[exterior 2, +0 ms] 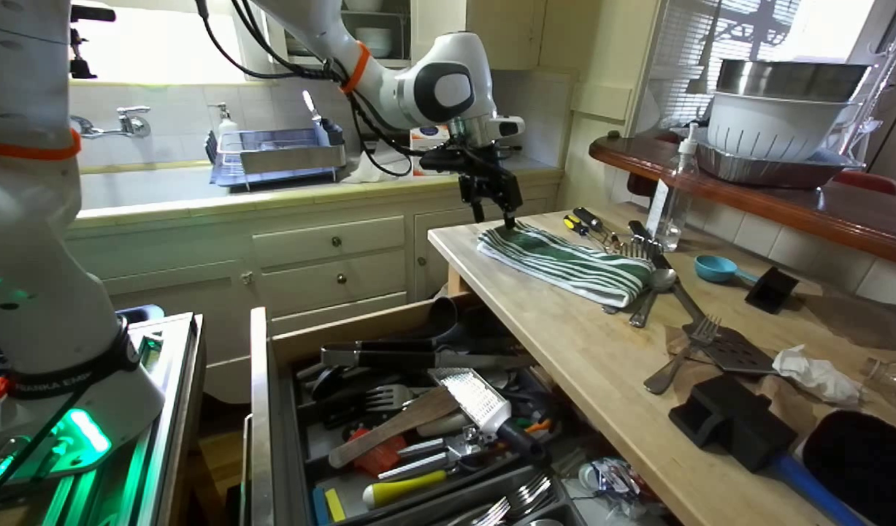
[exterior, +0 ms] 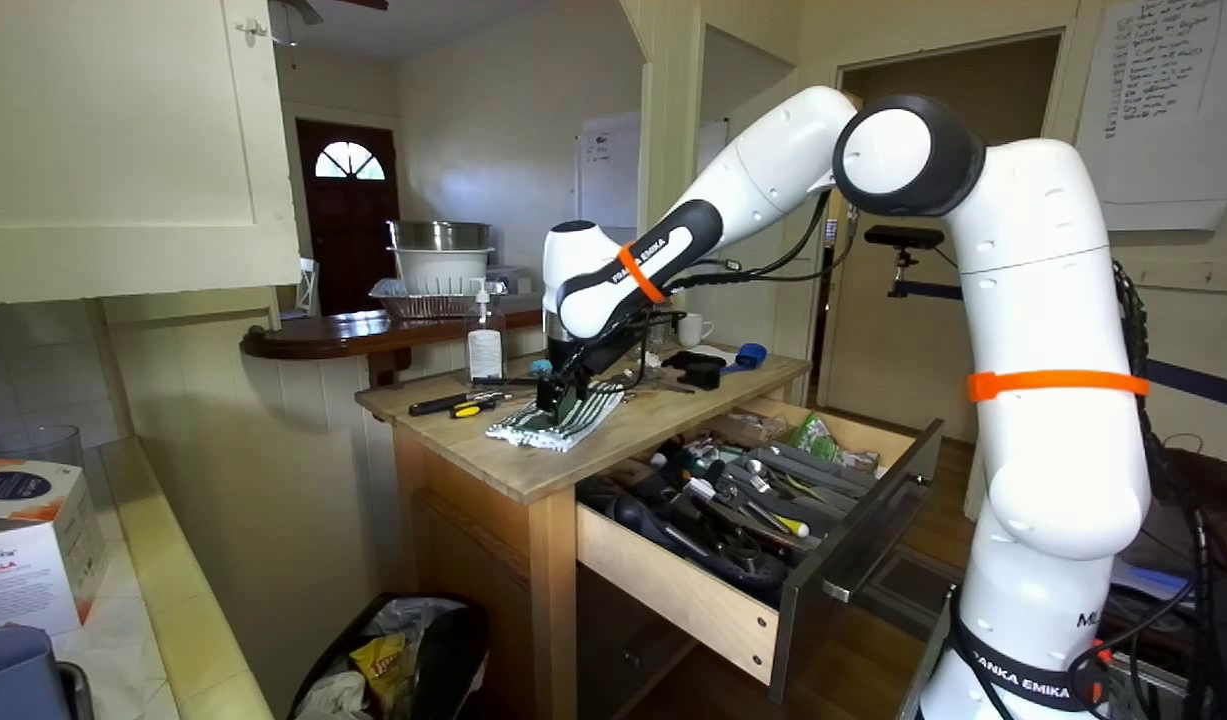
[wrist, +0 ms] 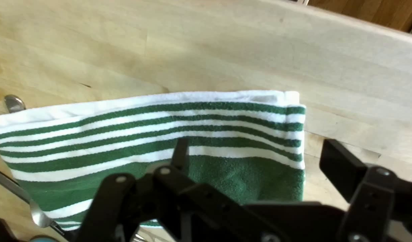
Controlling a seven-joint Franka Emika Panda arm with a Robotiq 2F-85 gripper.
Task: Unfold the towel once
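Note:
The towel is a folded white cloth with dark green stripes and lies flat on the wooden counter. It shows in both exterior views (exterior: 595, 408) (exterior 2: 568, 264) and in the wrist view (wrist: 232, 134). My gripper (wrist: 258, 153) is open and empty above one short end of the towel. In the wrist view one finger is over the green part of the cloth. The other finger is past the short edge, over bare wood. In both exterior views the gripper (exterior: 558, 398) (exterior 2: 494, 217) points down close to the cloth; whether a fingertip touches it I cannot tell. The gripper hides part of the towel's lower side.
An open drawer (exterior 2: 261, 409) full of utensils sticks out below the counter (exterior 2: 557, 336). Forks, spoons and a black spatula (exterior 2: 736, 351) lie near the towel's far end. A yellow-and-black tool (exterior: 473, 408) and a clear pump bottle (exterior: 485, 345) stand behind the towel.

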